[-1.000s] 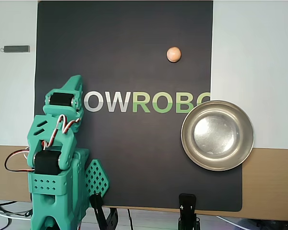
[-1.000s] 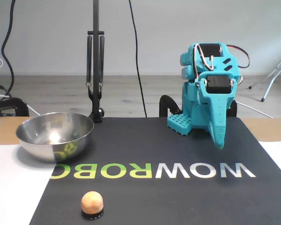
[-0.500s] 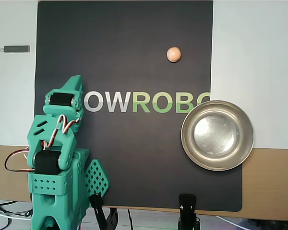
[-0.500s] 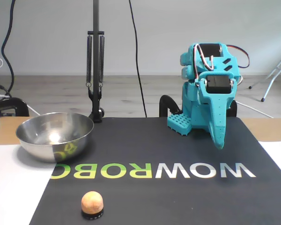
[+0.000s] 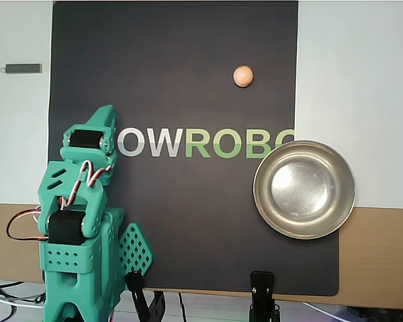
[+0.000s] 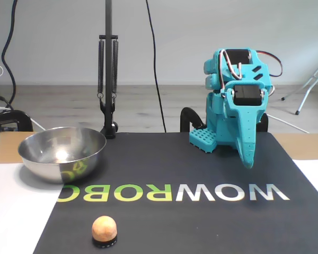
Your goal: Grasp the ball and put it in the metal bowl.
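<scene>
Change: nothing is seen to have shifted across the last second; the arm, the ball and the metal bowl are found in the same places in both views
Arm: the teal arm (image 5: 80, 221) is kept folded over its base, at the lower left of the overhead view and at the right of the fixed view
Gripper: the gripper (image 6: 247, 157) is pointed down at the black mat (image 5: 174, 221), its tip just above the white lettering; the fingers are seen together, with nothing held between them
Ball: the ball (image 5: 242, 76) is rested on the mat, on what looks like a small dark ring in the fixed view (image 6: 104, 228), well apart from the gripper
Bowl: the metal bowl (image 5: 264, 204) is set empty at the mat's edge, near the ball but not touching it (image 6: 37, 164)
Meaning for the task: the reach is judged not yet begun; the ball is ungrasped and every step is left to be done
</scene>
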You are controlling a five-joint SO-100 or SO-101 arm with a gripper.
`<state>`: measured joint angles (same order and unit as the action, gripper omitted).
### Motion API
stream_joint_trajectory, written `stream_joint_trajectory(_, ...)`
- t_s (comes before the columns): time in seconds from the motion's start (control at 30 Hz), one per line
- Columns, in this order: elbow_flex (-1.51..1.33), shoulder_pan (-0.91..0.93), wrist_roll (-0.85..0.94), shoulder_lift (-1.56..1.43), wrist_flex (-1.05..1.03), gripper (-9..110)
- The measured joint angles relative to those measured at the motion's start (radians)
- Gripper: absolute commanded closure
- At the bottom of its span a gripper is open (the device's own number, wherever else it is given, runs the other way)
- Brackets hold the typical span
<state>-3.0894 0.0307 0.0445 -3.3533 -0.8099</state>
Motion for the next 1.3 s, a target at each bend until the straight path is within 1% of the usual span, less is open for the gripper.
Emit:
stream_joint_trajectory(0.6,0.003,0.000,0.005,0.000,-0.005,101)
stream_joint_trajectory(0.73,0.055,0.000,0.005,0.034,-0.005,101)
stream_joint_trajectory(1.1,0.462,0.000,0.005,0.526,-0.012,101)
stream_joint_trajectory(1.2,0.603,0.000,0.005,0.678,-0.075,101)
stream_joint_trajectory(1.3,0.772,0.000,0.005,0.828,-0.202,101)
